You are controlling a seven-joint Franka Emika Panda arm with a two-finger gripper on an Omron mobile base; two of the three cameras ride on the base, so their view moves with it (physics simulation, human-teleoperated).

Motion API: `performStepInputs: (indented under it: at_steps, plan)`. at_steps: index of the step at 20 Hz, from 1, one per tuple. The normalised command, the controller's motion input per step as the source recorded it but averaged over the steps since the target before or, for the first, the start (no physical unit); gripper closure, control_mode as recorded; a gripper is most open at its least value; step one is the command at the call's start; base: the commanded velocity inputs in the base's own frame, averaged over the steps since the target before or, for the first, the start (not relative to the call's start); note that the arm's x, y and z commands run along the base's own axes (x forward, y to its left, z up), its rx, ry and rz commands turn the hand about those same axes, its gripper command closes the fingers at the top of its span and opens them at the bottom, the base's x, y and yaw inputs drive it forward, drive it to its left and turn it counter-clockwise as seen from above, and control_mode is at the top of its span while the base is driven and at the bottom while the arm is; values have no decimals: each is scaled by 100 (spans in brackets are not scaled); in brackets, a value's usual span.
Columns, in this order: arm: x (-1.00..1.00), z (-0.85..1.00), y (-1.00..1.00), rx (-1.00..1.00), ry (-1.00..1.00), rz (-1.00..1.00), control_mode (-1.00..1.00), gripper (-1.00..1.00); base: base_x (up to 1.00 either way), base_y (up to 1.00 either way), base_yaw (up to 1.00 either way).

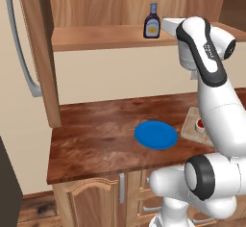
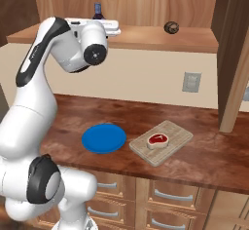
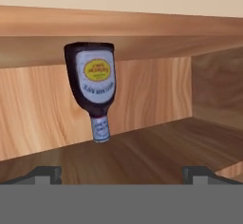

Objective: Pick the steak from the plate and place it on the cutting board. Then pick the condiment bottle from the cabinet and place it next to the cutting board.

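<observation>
The condiment bottle (image 1: 152, 22), dark with a blue cap and a pale oval label, stands upright on the cabinet's shelf ledge (image 1: 96, 36). My gripper (image 3: 122, 173) is raised to shelf height just right of it, open and holding nothing. In the hand view the condiment bottle (image 3: 94, 88) appears upside down, ahead of the tips and left of centre, apart from them. The steak (image 2: 157, 140) lies on the cutting board (image 2: 175, 139). The blue plate (image 2: 103, 138) sits bare to the board's left. My arm hides part of the cutting board (image 1: 191, 125) in the left base view.
A brown round lump (image 2: 170, 27) rests further right on the same shelf. A wooden side panel (image 2: 233, 53) rises at the counter's right end. An open cabinet door with a long grey handle (image 1: 21, 43) stands on the left. Drawers (image 2: 170, 195) run under the dark countertop (image 1: 96, 134).
</observation>
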Motion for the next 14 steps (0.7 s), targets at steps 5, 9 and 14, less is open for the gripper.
performStepInputs:
  at_steps: [5,9,14]
  plan:
    - [8,7,3,0,0,0,-100,-100,0,0,0]
    - [10,6,3,0,0,0,-100,-100,0,0,0]
    - [11,2,3,0,0,0,-100,-100,0,0,0]
